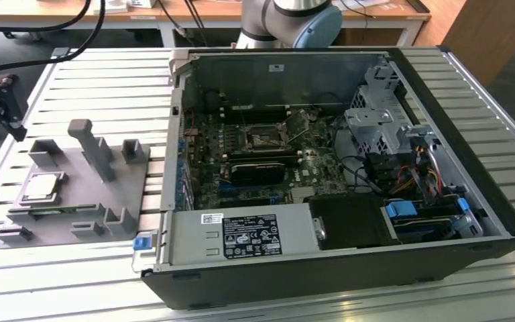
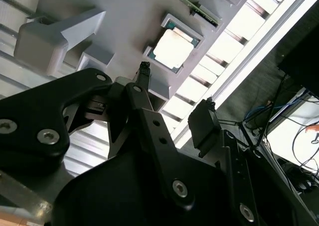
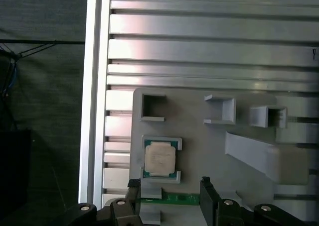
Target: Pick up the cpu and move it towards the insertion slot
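The cpu (image 1: 43, 185), a flat square chip with a silvery top, lies in a framed pocket of the grey plastic fixture (image 1: 105, 201) at the exterior view's left. Both wrist views show the cpu (image 2: 173, 49) (image 3: 160, 159) from above. My gripper (image 1: 9, 114) hangs near the fixture's far left corner, apart from the chip. In both wrist views the gripper (image 2: 175, 86) (image 3: 169, 187) is open, with nothing between its black fingers (image 3: 207, 193). The insertion slot (image 1: 262, 139), a black-framed square socket, sits on the motherboard inside the open computer case.
The open computer case (image 1: 329, 268) takes up the middle and right of the ribbed metal table (image 1: 105, 87). A tall grey post rises from the fixture beside the chip. A table edge (image 3: 92, 111) runs close to the fixture, with dark floor beyond.
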You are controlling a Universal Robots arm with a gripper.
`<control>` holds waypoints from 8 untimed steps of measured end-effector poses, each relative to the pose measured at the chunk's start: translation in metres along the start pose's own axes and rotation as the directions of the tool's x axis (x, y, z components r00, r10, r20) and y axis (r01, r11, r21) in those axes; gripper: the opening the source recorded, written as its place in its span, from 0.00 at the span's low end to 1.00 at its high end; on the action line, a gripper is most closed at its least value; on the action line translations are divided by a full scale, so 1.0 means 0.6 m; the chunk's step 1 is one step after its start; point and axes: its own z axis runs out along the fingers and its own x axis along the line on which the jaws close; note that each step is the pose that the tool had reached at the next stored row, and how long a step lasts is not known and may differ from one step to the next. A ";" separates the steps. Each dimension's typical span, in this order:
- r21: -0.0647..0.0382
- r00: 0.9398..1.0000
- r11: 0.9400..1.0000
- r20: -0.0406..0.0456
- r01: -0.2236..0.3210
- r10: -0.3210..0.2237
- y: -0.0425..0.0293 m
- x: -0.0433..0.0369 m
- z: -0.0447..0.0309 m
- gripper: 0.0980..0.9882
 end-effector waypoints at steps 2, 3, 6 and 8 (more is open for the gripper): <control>0.000 1.000 1.000 0.000 0.000 0.000 0.000 0.002 0.005 0.55; 0.000 1.000 1.000 0.000 0.000 0.000 -0.001 0.002 0.007 0.55; 0.000 1.000 1.000 0.000 0.000 0.000 -0.001 0.005 0.013 0.55; 0.000 1.000 1.000 0.000 0.000 0.000 -0.001 0.007 0.017 0.55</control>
